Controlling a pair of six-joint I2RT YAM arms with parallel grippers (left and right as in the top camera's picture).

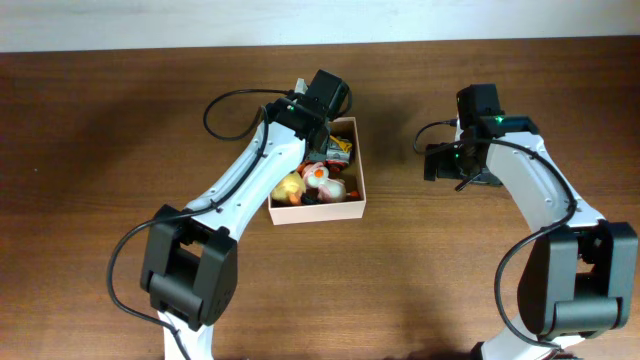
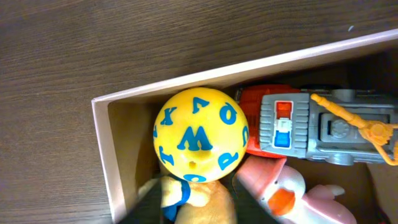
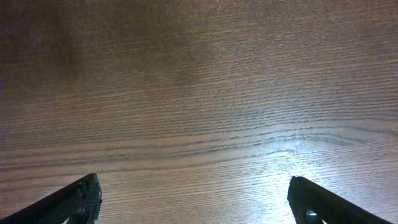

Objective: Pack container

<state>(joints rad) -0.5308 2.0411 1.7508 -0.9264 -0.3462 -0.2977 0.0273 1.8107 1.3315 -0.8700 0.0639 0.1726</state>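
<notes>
Two arms share this moment. Your left gripper [image 1: 318, 140] is down over the container [image 1: 318, 212], which sits on the table [image 1: 100, 120] a little left of centre. Your right gripper [image 3: 191, 182] hangs over bare wood well to the right of it, with its fingers spread wide and nothing between them.

The left wrist view looks into one corner of the box. A yellow ball [image 2: 200, 134] lettered in blue lies against the walls there and touches a red and grey toy truck [image 2: 298, 124]. Below these is a white and pink duck-like toy [image 2: 283, 193] with an orange beak. A soft yellow toy [image 2: 199, 202] sits at the bottom edge between dark, blurred shapes that are probably the fingers. You cannot tell whether they pinch it or stand free of it.

Judged step: a toy is being settled among those already packed, probably late in the task, since the overhead view shows no loose toy on the wood.

Next move: if the soft toy is held, release it fully, then lift straight up, clear of the ball and the box wall.

Surface: dark brown wood grain with a patch of glare under the right wrist. A pale wall [image 1: 300, 20] runs along the far edge.
</notes>
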